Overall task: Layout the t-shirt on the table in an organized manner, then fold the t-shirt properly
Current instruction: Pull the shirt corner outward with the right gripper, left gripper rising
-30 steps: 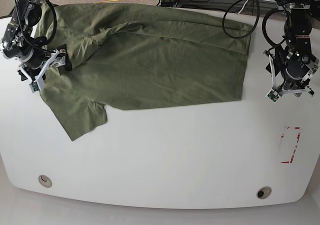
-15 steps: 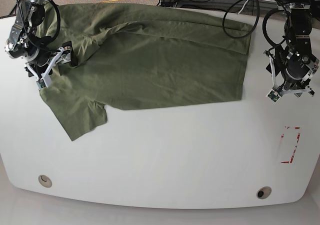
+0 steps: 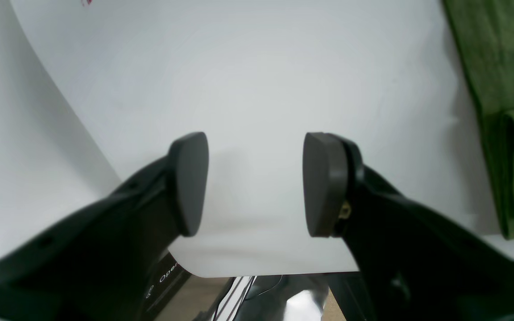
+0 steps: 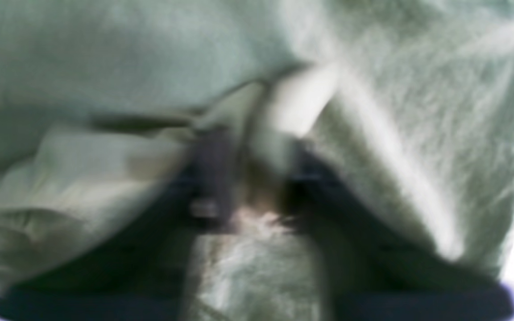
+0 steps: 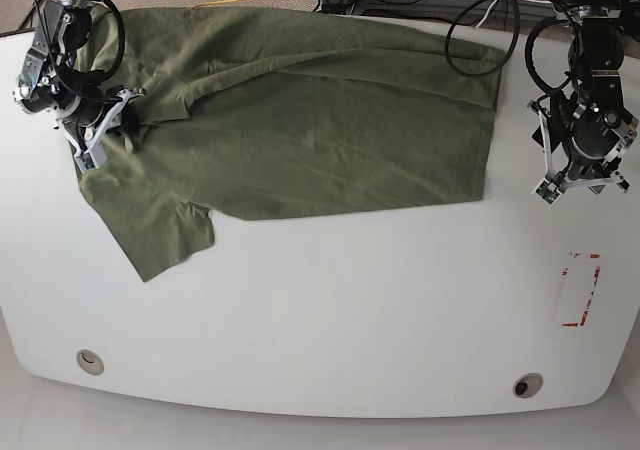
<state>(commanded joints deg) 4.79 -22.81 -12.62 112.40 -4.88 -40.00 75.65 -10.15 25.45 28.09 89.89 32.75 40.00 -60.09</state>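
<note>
The t-shirt (image 5: 300, 120) lies spread across the far half of the table (image 5: 330, 310). The right end effector (image 5: 100, 130), clamped on its sleeve fold, has pulled farther back. The left end effector (image 3: 254, 183) hovers unmoved, pads apart, just beside the hem.

arms black | end effector (image 3: 254, 183) pads dark grey, rounded | cables black, looped

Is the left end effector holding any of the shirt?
No: the left end effector is open over the bare table, with the t-shirt off to one side.
</note>
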